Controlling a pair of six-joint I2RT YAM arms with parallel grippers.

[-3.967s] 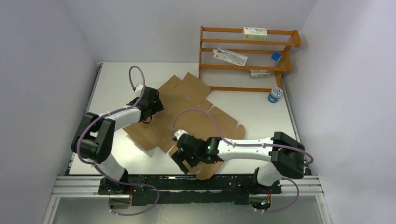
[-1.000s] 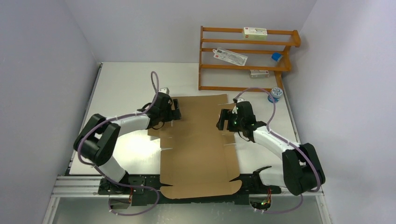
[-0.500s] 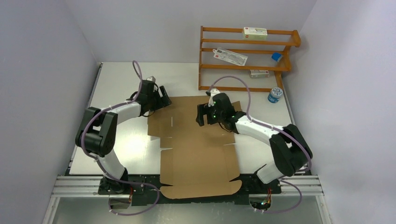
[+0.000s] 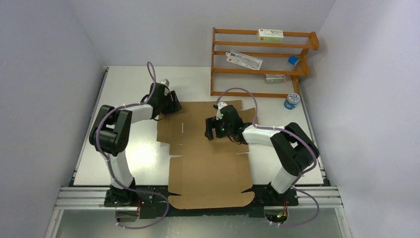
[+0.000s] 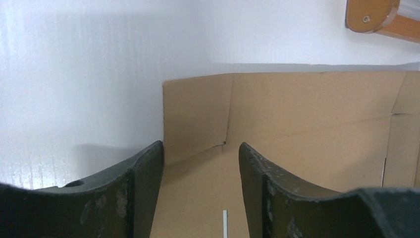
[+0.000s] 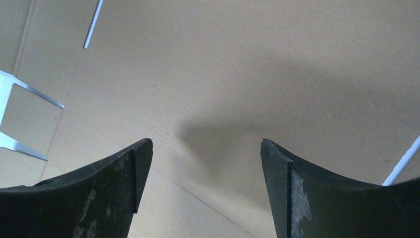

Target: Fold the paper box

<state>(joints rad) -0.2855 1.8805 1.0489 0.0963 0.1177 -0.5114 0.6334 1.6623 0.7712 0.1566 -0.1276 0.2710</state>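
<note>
Paper box: the brown cardboard sheet [image 4: 208, 158] lies unfolded and flat on the white table [image 4: 124, 84]. It runs from just in front of the wooden rack [image 4: 262, 47] to past the table's near edge.
My left claw [image 4: 174, 105]: at the sheet's far-left corner. The fingers [image 5: 143, 173] stand apart with nothing pinched, and a creased corner flap shows through the gap.
My right claw [image 4: 210, 129]: low over the far-middle panel, jaws wide, holding nothing. My shadow falls on the cardboard.
Slits: thin cuts show white on both sides of my right claw's view.
Rack: small white cartons on its shelves; blue-lidded jar [image 4: 291, 101] beside its right foot.
</note>
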